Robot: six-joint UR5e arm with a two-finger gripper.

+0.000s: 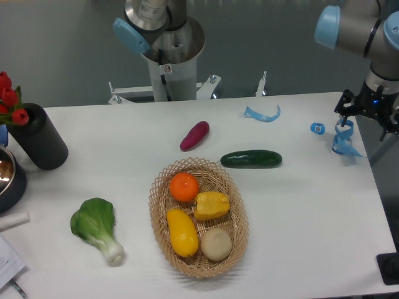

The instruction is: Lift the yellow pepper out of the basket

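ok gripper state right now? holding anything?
Gripper: open; it is small and dark at the table's far right edge. Not holding the pepper, which sits in the basket.

The arm reached in from the upper right — its gripper (368, 115) hung at the tabletop's far right edge, fingers open.
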